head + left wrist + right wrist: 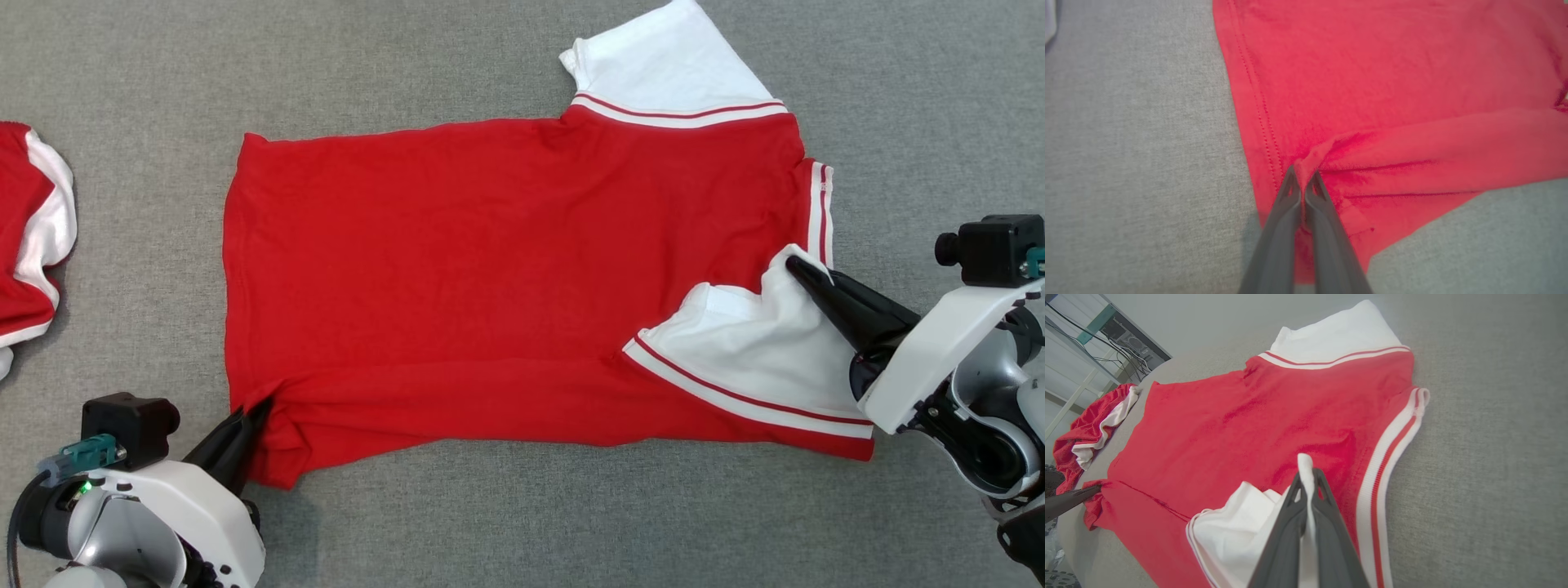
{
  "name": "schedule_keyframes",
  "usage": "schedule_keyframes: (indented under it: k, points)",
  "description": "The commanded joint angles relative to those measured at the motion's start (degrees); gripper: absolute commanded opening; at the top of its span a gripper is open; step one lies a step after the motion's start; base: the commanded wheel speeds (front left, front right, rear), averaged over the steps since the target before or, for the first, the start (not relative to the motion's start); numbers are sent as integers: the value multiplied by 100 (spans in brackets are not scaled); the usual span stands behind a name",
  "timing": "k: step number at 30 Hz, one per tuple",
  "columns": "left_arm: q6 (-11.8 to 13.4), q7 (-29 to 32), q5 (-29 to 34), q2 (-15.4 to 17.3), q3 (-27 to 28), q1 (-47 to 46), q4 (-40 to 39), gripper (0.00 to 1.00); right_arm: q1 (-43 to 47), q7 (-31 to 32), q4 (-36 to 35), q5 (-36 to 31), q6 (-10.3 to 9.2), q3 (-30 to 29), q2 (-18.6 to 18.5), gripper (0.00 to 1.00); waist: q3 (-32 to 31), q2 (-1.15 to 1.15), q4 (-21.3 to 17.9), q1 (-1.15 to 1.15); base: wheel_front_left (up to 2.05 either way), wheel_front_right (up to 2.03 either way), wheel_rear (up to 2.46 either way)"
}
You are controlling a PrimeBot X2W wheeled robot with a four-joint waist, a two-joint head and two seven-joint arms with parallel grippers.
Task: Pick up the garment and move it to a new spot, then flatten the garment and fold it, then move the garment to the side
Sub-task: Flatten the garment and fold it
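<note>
**While both grippers pinch the shirt, the fold is ending**

When you look down from the head view, the red garment lies spread out in the middle of the grey surface. Your left gripper is squeezed tight on the hem corner at 8 o'clock. Your right gripper is squeezed tight on the near white sleeve at 4 o'clock, and that sleeve is tipped in over the red part.

I think you are on the folding step. Next you likely need to open both grippers, let go of the folded-in cloth and draw back.

The far white sleeve sticks out at 1 o'clock. A second red and white shirt sits well apart at 9 o'clock. I see no brand, label or words on anything.
</note>
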Motion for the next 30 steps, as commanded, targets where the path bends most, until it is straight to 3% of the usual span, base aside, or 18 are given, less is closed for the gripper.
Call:
schedule_keyframes:
  k: [1,3,4,5,6,7,15,19,25,30]
  points:
    - [-49,-40,-40,-22,0,-130,104,0,-85,-117,100,-10,0,25,10,0,22,0,37,0,0,0,0]
    - [-49,-143,-31,-73,12,-191,224,6,-126,-265,255,-28,0,74,19,0,18,0,50,0,0,0,0]
    - [-31,-197,-15,-101,19,-210,288,45,-136,-393,291,33,0,74,69,0,0,0,53,0,0,0,0]
    - [-2,-271,-12,-163,31,-233,338,100,-131,-509,342,45,0,80,94,18,-27,0,59,0,0,0,0]
    - [11,-365,-18,-228,51,-263,365,100,-110,-642,406,-5,0,85,79,84,-63,0,61,0,0,0,0]
    - [13,-457,-33,-291,65,-285,386,100,-72,-807,457,-45,0,55,89,100,-100,0,61,0,0,0,0]
    - [200,-1497,-171,-890,418,-142,344,100,465,-2061,610,-565,0,-472,305,100,-508,0,-37,0,0,0,0]
    - [429,-2112,109,-1069,545,-153,345,100,803,-2566,560,-1366,0,-1011,548,100,-676,0,-76,0,0,0,0]
    - [684,-2674,617,-1144,449,-89,581,100,1551,-2631,256,-2595,0,-1765,1117,100,-871,0,-44,0,0,0,0]
    - [767,-2711,817,-1130,291,40,795,100,2211,-2364,-204,-3147,0,-2170,1604,100,-964,0,1,0,0,0,0]
